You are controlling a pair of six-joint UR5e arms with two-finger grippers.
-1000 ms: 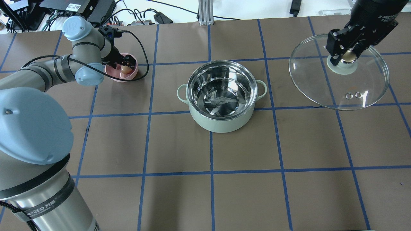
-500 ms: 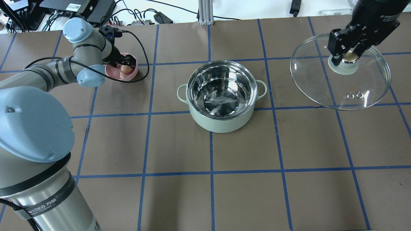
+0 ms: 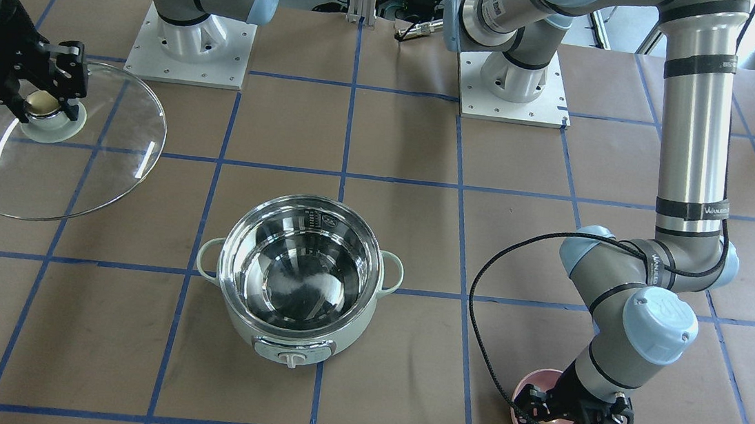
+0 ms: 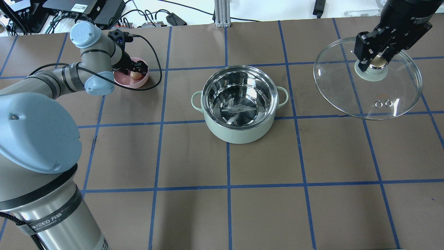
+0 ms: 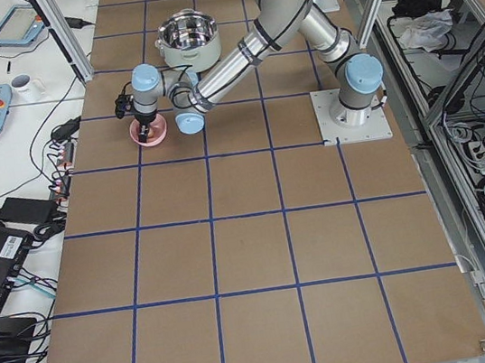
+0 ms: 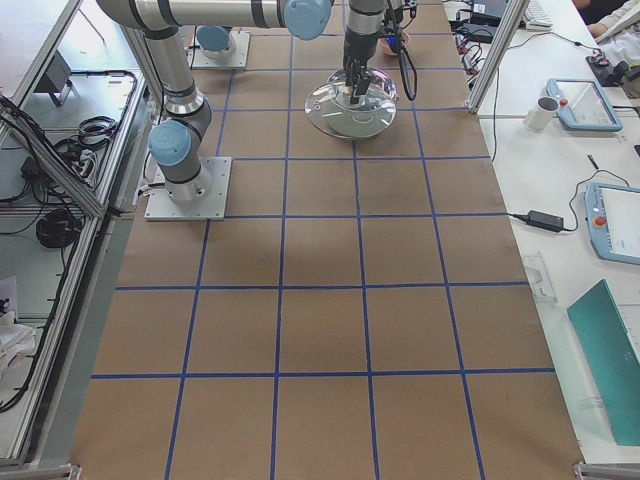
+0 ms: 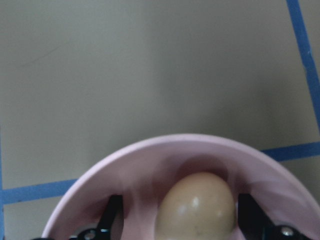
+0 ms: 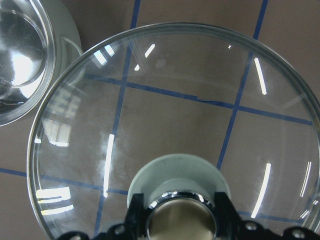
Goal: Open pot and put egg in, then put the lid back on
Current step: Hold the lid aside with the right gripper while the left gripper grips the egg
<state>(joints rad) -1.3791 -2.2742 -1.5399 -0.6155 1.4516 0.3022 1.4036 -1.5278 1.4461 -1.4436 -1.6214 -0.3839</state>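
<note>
The mint-green pot (image 4: 239, 134) stands open at the table's middle, its steel inside empty; it also shows in the front view (image 3: 247, 338). The tan egg (image 4: 135, 75) lies in a pink bowl (image 4: 143, 82) at the far left. My left gripper (image 4: 136, 71) is down in the bowl, open, one finger on each side of the egg (image 7: 196, 207) with gaps showing. My right gripper (image 4: 376, 60) is shut on the gold knob of the glass lid (image 4: 347, 90) and holds it above the table, right of the pot. The lid fills the right wrist view (image 8: 175, 100).
The brown table has a blue tape grid. Cables and electronics (image 4: 86, 10) lie beyond the far edge. A black cable (image 4: 154, 62) loops from my left wrist around the pink bowl. The pot's control knob (image 3: 294, 358) faces away from me.
My left arm has shifted slightly, with the gripper still in the bowl around the egg. The right gripper and the lid have drifted a little to the right.
</note>
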